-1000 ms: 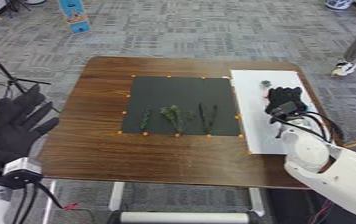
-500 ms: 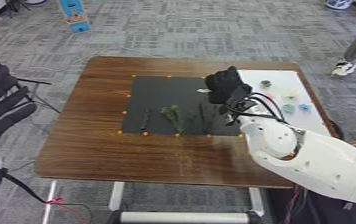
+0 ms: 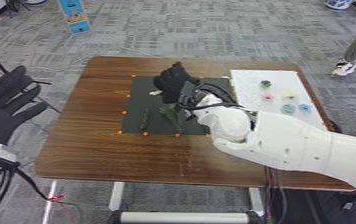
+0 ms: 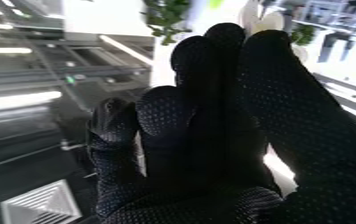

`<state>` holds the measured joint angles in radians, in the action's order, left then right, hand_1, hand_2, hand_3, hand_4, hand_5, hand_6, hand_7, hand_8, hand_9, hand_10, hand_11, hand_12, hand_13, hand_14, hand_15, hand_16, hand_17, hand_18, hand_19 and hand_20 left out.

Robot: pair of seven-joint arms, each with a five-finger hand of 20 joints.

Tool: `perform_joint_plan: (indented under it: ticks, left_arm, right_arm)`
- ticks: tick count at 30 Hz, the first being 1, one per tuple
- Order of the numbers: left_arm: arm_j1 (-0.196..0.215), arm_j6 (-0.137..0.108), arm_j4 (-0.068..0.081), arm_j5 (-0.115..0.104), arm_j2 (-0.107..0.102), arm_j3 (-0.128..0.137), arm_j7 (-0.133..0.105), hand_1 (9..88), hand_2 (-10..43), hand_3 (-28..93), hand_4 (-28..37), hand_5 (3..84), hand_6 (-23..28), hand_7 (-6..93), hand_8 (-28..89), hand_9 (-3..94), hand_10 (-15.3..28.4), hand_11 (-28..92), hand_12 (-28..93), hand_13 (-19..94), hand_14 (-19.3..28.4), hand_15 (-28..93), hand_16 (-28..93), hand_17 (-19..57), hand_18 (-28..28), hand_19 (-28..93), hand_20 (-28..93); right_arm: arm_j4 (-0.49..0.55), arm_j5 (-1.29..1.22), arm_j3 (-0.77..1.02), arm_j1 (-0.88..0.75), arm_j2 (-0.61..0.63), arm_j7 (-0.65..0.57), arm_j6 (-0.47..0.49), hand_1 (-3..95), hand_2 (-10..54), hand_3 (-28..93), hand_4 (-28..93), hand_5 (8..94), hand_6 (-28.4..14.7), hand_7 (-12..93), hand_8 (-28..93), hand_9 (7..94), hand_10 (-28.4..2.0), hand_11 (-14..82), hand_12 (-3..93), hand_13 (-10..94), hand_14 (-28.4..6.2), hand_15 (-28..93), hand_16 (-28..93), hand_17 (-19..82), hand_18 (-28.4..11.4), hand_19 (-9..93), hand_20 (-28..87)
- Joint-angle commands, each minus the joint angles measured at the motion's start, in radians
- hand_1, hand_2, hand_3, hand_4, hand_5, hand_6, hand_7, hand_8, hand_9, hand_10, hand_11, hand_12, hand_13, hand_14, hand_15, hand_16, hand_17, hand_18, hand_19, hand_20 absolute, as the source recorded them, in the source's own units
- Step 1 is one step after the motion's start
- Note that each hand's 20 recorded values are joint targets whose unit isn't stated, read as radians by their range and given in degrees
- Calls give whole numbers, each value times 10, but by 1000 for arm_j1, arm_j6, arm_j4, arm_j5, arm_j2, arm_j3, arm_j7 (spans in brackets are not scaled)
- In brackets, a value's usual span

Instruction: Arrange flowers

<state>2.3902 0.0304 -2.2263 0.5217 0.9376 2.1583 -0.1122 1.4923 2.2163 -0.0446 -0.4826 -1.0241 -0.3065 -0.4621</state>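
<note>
In the head view my right hand (image 3: 176,82) is above the upper part of the black mat (image 3: 137,100), pinching a white flower (image 3: 155,93) at its fingertips. The right wrist view has white petals (image 4: 268,22) held between the thumb and fingers of my right hand (image 4: 210,115). Below that hand, a leafy green stem (image 3: 171,116) and a thin dark stem (image 3: 145,120) lie on the mat; the right forearm covers the mat's right part. My left hand (image 3: 10,100) stays off the table's left side, fingers straight and spread.
The white board (image 3: 250,82) at the right carries a dark green piece (image 3: 265,83), a pink flower (image 3: 268,97), a pale yellow one (image 3: 289,94), a teal one (image 3: 288,108) and a blue one (image 3: 305,107). Orange markers line the mat's edges.
My right hand has gone from the white board leftward across the black mat, carrying the white flower. My left hand has shifted slightly.
</note>
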Motion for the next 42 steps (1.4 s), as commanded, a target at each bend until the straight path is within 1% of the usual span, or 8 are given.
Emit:
perform_joint_plan:
  ticks: [1, 2, 7, 8, 10, 23, 36, 42]
  left_arm:
    - [-127, 18, 38, 47, -107, -52, 40, 202, -63, 674, -283, 269, 30, 132, -71, 198, 98, 94, 182, 160, 131, 101, 67, -132, 241, 396, 54]
    - [-120, 25, 28, 56, -107, -45, 39, 202, -63, 672, -283, 269, 30, 132, -71, 197, 98, 94, 182, 159, 131, 101, 66, -133, 242, 396, 55]
    - [-258, 32, 76, 65, -185, -148, 43, 204, -61, 669, -283, 268, 30, 133, -72, 197, 98, 95, 182, 159, 131, 101, 67, -132, 240, 394, 57]
    - [-270, 37, 77, 66, -189, -157, 44, 204, -61, 669, -283, 268, 30, 133, -72, 197, 98, 95, 182, 159, 131, 100, 66, -132, 239, 394, 57]
    - [-274, 46, 71, 70, -189, -161, 44, 203, -61, 670, -283, 268, 30, 133, -72, 196, 98, 95, 182, 159, 132, 100, 66, -133, 238, 392, 58]
    - [-353, 75, 90, 71, -209, -242, 45, 203, -60, 672, -283, 267, 30, 134, -72, 196, 98, 97, 180, 159, 131, 101, 67, -134, 238, 390, 62]
    - [-417, 84, 112, 69, -227, -298, 51, 201, -60, 672, -283, 268, 30, 134, -72, 196, 98, 96, 180, 159, 131, 101, 67, -134, 237, 389, 63]
    - [-430, 92, 117, 70, -230, -308, 51, 201, -59, 672, -283, 268, 30, 133, -72, 196, 98, 96, 180, 159, 131, 102, 67, -134, 237, 389, 64]
  right_arm:
    - [-43, 9, -43, 16, -105, -7, 21, 489, -95, 826, -272, 682, 13, 539, 43, 733, -91, 358, 579, 621, -84, 754, 448, 317, -198, 875, 577]
    - [-31, 16, -65, 21, -106, -28, 21, 490, -95, 826, -274, 682, 13, 540, 42, 733, -91, 358, 580, 621, -84, 754, 448, 317, -198, 874, 578]
    - [-120, 10, -92, 25, -165, -19, 36, 491, -95, 827, -278, 681, 14, 542, 39, 734, -90, 357, 578, 619, -83, 753, 450, 316, -198, 872, 578]
    - [-126, 6, -115, 36, -174, -33, 29, 490, -95, 827, -278, 682, 15, 542, 39, 733, -90, 358, 580, 619, -83, 753, 451, 316, -198, 872, 578]
    - [-138, 4, -140, 44, -194, -61, 32, 489, -95, 828, -279, 681, 15, 542, 39, 733, -90, 357, 581, 619, -83, 752, 451, 316, -198, 872, 579]
    - [-271, 14, -233, 67, -304, -172, 8, 491, -95, 821, -282, 681, 18, 545, 31, 732, -87, 360, 578, 621, -82, 755, 446, 318, -198, 874, 580]
    - [-274, 1, -278, 83, -366, -238, -17, 492, -95, 813, -283, 684, 20, 542, 23, 731, -85, 361, 576, 622, -82, 760, 438, 319, -198, 876, 580]
    - [-264, -5, -273, 81, -376, -270, 8, 484, -95, 808, -282, 679, 22, 530, 29, 727, -81, 362, 577, 622, -85, 764, 429, 320, -200, 877, 581]
